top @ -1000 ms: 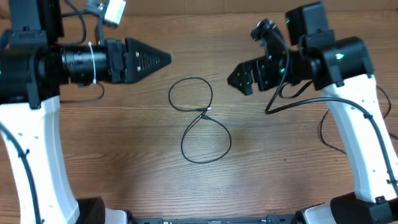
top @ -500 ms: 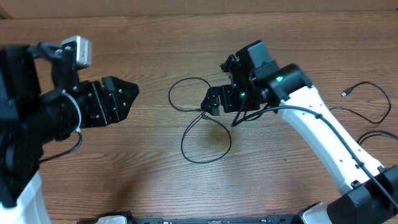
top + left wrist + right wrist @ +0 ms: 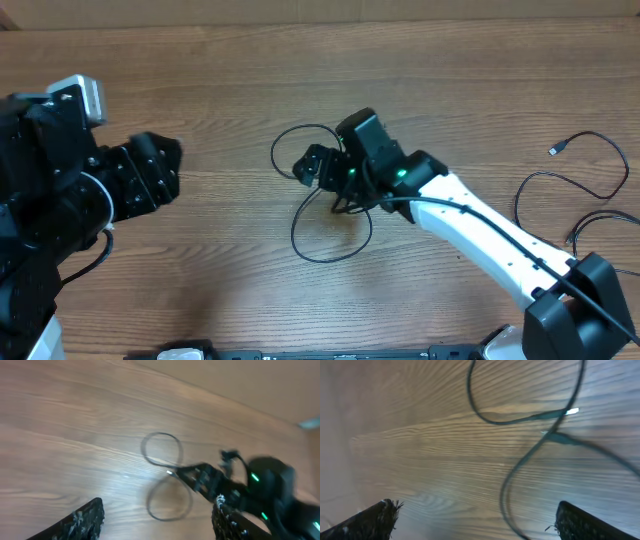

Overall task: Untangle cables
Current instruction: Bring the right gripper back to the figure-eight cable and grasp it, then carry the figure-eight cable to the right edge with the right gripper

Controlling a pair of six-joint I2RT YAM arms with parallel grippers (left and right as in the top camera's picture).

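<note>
Wooden tabletop (image 3: pixel 200 260), cables (image 3: pixel 293 232) figure-eight, far-to-near

Tabletop (image 3: pixel 200 260): brown wood-grain surface, grain running left to right, faint pale glare toward the near middle. Lighter beige strip (image 3: pixel 300 10) runs along the whole far edge.

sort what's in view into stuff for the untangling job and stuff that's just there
For the job:
looped cable mid-table, its silvery plug at the crossing
cables at the right edge, apart from it
right gripper, open over the loops
left gripper, open, off to the side

Just there:
wooden table
left arm's own wire
</note>
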